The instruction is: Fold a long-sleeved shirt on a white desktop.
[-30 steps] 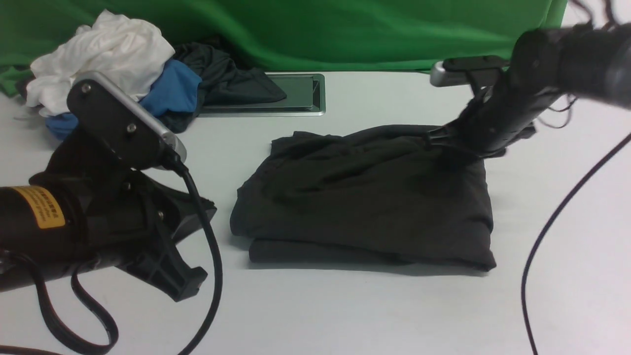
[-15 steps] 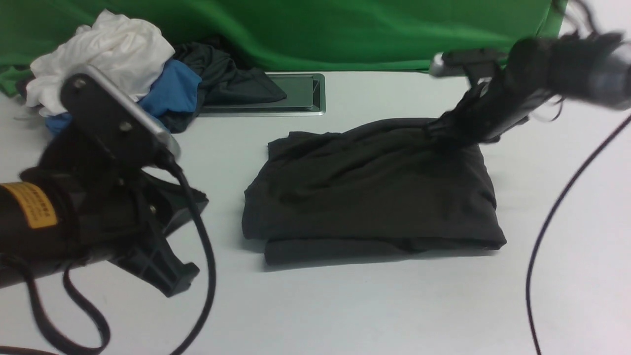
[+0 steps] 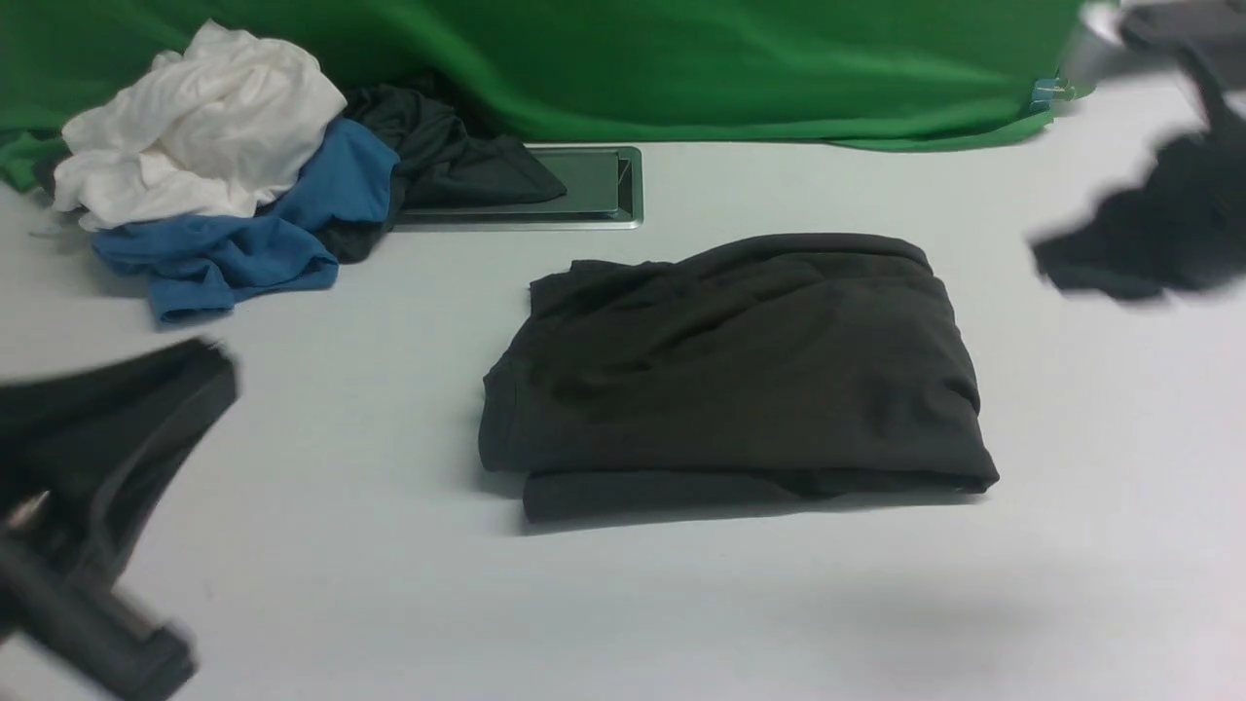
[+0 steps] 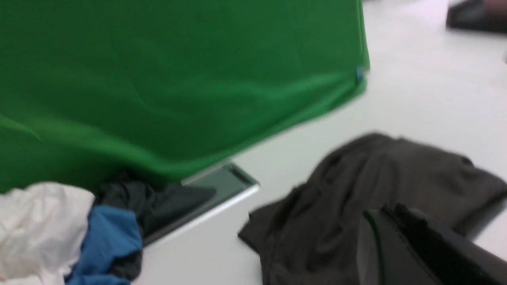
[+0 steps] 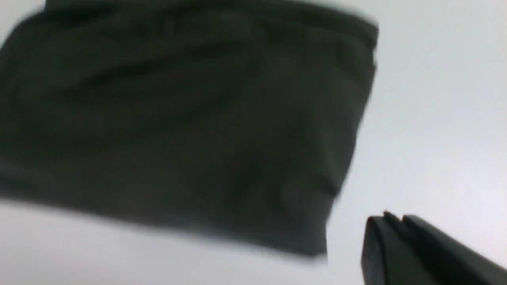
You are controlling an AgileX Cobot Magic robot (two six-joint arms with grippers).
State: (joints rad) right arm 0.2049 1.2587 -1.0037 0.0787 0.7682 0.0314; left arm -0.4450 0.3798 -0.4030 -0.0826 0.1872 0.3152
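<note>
Shirt [image 3: 735, 375] lies folded on worktop [image 3: 623, 604]. Left hand [image 4: 390, 221] and right hand [image 5: 390, 225] both closed, empty, clear. Folding looks done; next, park arms.

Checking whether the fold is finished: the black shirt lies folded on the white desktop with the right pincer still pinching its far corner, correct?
Not quite. The long-sleeved shirt does lie folded on the white desktop, but the right pincer is shut on nothing and clear of the cloth, as the right wrist view shows.
</note>
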